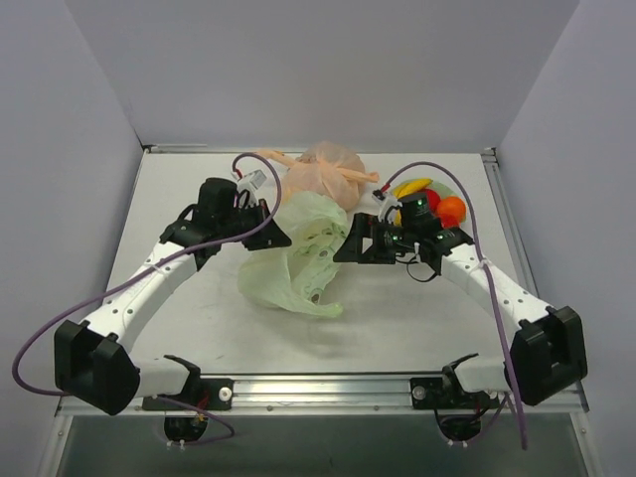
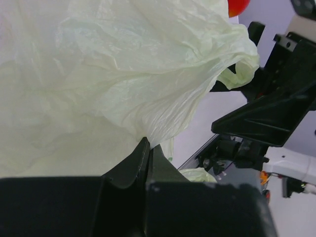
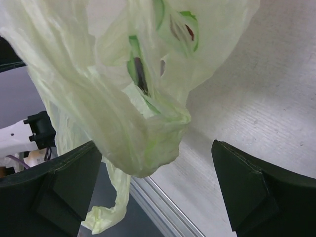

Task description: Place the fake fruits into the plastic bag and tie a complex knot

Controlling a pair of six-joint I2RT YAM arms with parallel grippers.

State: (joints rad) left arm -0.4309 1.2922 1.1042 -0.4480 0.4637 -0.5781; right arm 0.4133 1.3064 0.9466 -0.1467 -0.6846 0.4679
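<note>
The pale green plastic bag (image 1: 298, 253) is lifted at its upper edge and trails crumpled onto the table. My left gripper (image 1: 283, 237) is shut on a fold of the bag (image 2: 123, 74), its jaws pressed together (image 2: 148, 144). My right gripper (image 1: 343, 244) faces it from the right and stands open (image 3: 154, 145), with a hanging lobe of the bag (image 3: 133, 108) between its fingers (image 3: 244, 187), gripped by neither. The fake fruits sit behind the right arm: yellow bananas (image 1: 410, 186), a red one (image 1: 429, 200) and an orange one (image 1: 452, 209).
A peach-orange knotted bag (image 1: 323, 169) lies at the back centre. The fruits rest in a pale green dish (image 1: 459, 189). Grey walls close in the table on three sides. A metal rail (image 1: 328, 388) runs along the near edge between the arm bases.
</note>
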